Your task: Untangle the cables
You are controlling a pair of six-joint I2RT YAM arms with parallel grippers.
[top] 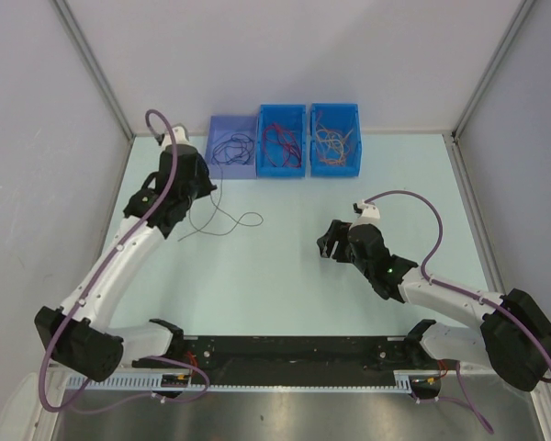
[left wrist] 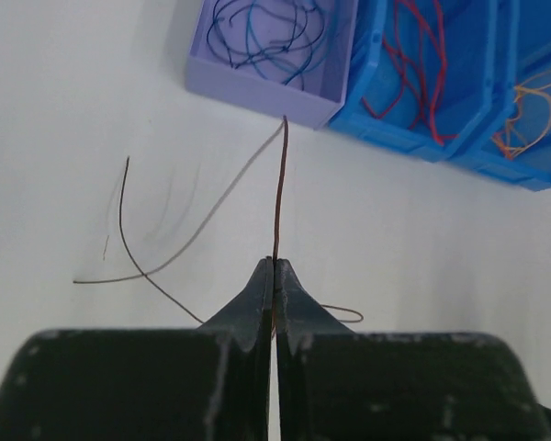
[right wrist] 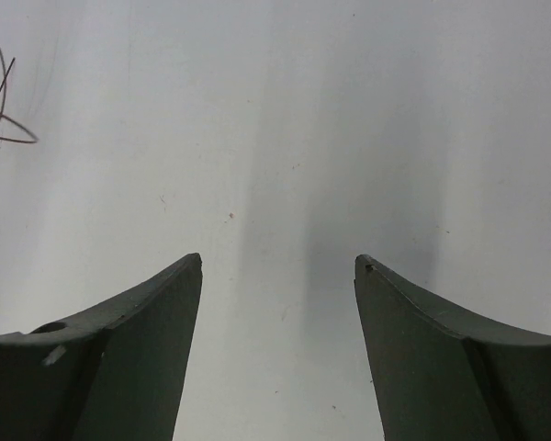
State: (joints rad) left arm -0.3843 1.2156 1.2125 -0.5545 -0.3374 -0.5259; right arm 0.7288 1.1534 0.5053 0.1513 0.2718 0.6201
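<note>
Far left of the table, by the bins: my left gripper is pinched fully together on one thin dark wire, the fingertips meeting with only that strand between them. A bend of the wire rises from the jaws toward the near corner of the purple bin; whether it touches the bin I cannot tell. The rest trails out to either side, and the overhead view shows a loop of it lying on the table just right of the gripper.

The other cables lie in the three bins along the back edge: dark and blue strands in the purple bin, red in the middle bin, orange in the right bin.

My right gripper hangs over bare table near the centre, well apart from the wire. Its jaws stand wide, holding and touching nothing.

As I read it, the step in hand is delivery of a single strand, already clear of any tangle. The purple bin, with its dark strands, looks the likely home. The next move calls for a lift high enough to bring the trailing loop off the table, a short carry over the bin's wall, and then a release. The risk I see is the slack tail catching the rim or hanging outside.
</note>
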